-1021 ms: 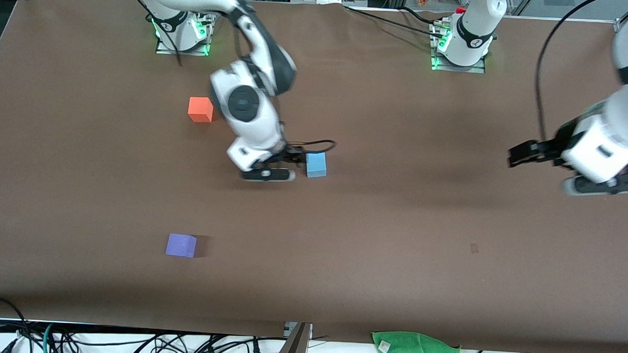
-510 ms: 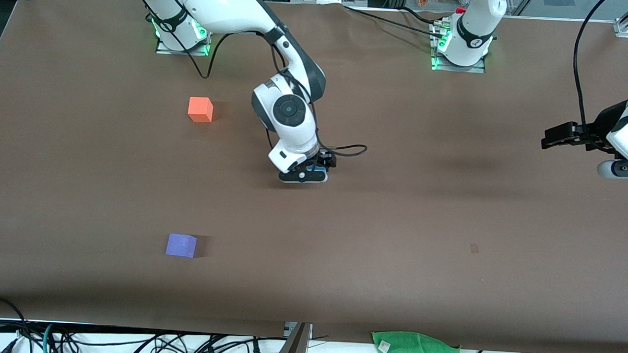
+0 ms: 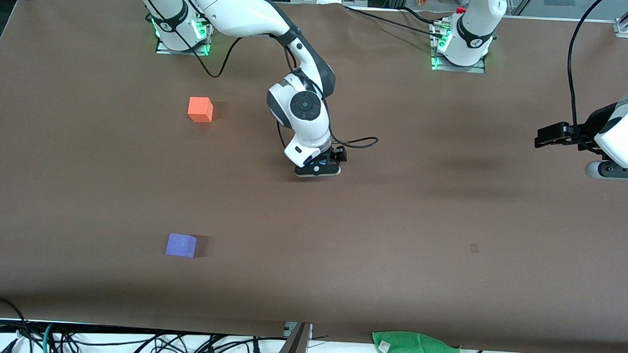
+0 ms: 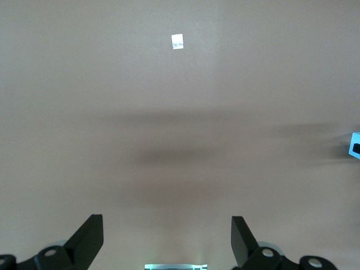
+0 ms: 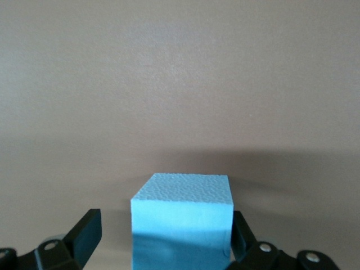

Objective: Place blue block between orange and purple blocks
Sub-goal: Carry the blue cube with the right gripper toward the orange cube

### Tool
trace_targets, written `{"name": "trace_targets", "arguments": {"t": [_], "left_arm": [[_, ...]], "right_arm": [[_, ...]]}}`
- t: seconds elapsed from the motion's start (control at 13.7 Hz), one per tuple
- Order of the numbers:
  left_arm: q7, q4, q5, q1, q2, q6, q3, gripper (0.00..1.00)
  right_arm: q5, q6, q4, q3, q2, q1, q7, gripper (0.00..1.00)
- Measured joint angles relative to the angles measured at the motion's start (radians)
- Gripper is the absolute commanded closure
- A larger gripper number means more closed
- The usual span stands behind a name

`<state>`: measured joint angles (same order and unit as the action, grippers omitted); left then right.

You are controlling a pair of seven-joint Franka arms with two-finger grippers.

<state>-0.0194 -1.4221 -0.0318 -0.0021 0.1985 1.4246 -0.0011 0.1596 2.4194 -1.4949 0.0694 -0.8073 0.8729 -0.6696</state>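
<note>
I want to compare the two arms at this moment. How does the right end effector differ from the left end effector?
The right end effector is low at the table's middle, its open fingers either side of the blue block; the left end effector has nothing between its fingers. The right one is at work; the left one waits over bare table at its own end. Both are open.

**Around the brown table**

A brown table (image 3: 396, 226) fills the scene. At its edge nearest the front camera, toward the left arm's end, a crumpled green cloth (image 3: 415, 350) lies partly off the mat. Black cables (image 3: 130, 342) tangle along that same near edge toward the right arm's end. A small pale tag (image 4: 177, 41) sits on the tabletop, showing as a faint mark (image 3: 474, 248) in the front view.
</note>
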Motion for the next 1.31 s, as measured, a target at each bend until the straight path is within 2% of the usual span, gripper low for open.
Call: {"name": "trace_targets", "arguments": {"t": [0.29, 0.36, 0.58, 0.73, 0.88, 1.02, 1.17, 1.31], "left_arm": [[0.0, 0.0, 0.0, 0.003, 0.0, 0.003, 0.003, 0.0], [0.0, 0.0, 0.0, 0.003, 0.0, 0.003, 0.004, 0.0], [0.0, 0.0, 0.0, 0.003, 0.0, 0.004, 0.003, 0.0], [0.0, 0.0, 0.0, 0.003, 0.0, 0.004, 0.003, 0.0], [0.001, 0.0, 0.0, 0.003, 0.0, 0.004, 0.003, 0.0], [0.001, 0.0, 0.0, 0.003, 0.0, 0.004, 0.003, 0.0], [0.001, 0.0, 0.0, 0.003, 0.0, 0.004, 0.003, 0.0], [0.001, 0.0, 0.0, 0.003, 0.0, 0.004, 0.003, 0.0]], "right_arm": [[0.0, -0.001, -0.016, 0.006, 0.0, 0.0, 0.005, 0.82], [0.0, -0.008, -0.015, 0.01, 0.003, 0.0, 0.006, 0.94], [0.0, -0.113, -0.006, 0.063, 0.036, -0.004, 0.033, 0.96], [0.0, -0.241, -0.002, 0.123, 0.108, -0.029, 0.089, 0.96], [0.0, -0.341, -0.049, 0.179, 0.204, -0.072, 0.196, 0.96], [0.001, -0.335, -0.211, 0.259, 0.314, -0.096, 0.327, 0.95], [0.001, -0.221, -0.436, 0.352, 0.415, -0.102, 0.458, 0.95], [0.001, -0.108, -0.598, 0.43, 0.462, -0.107, 0.552, 0.94]]}}
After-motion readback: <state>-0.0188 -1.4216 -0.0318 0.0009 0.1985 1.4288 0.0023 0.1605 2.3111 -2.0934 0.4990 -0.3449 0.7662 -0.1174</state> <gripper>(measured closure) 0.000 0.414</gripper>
